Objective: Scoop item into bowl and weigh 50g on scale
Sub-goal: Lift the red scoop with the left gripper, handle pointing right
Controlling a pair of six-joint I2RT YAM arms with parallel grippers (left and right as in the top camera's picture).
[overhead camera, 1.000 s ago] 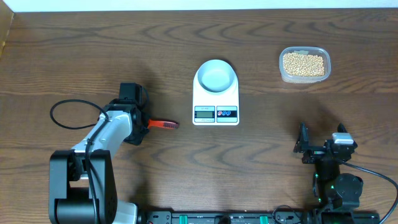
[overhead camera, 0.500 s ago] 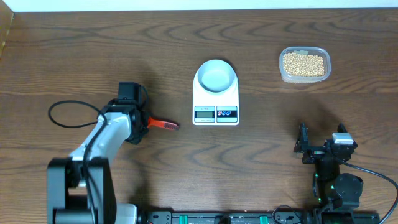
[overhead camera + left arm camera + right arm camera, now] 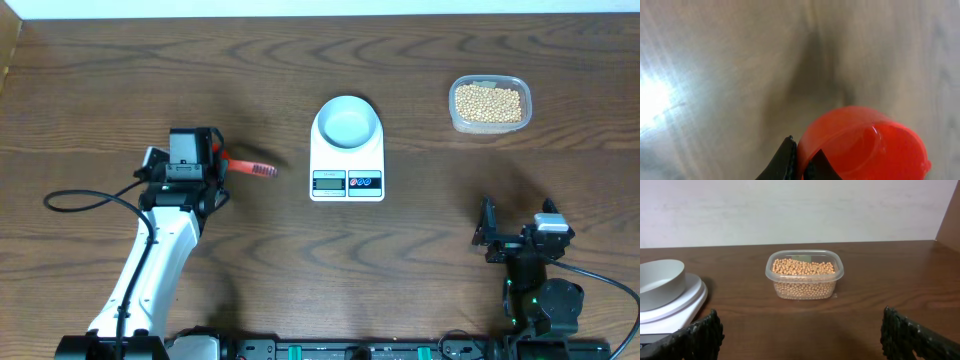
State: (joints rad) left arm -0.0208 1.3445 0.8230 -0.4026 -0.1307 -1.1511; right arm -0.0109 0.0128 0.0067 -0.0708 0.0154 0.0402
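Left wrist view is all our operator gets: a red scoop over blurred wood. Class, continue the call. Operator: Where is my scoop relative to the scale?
Observer: The red scoop, clamped in the left gripper, is left of the scale and apart from it.
Operator: Is the bowl ready on it?
Observer: Yes, the bowl sits on the scale's platform, with no beans in it.
Operator: Where are the beans?
Observer: The beans fill a clear tub to the right of the scale, on the side away from your arm.
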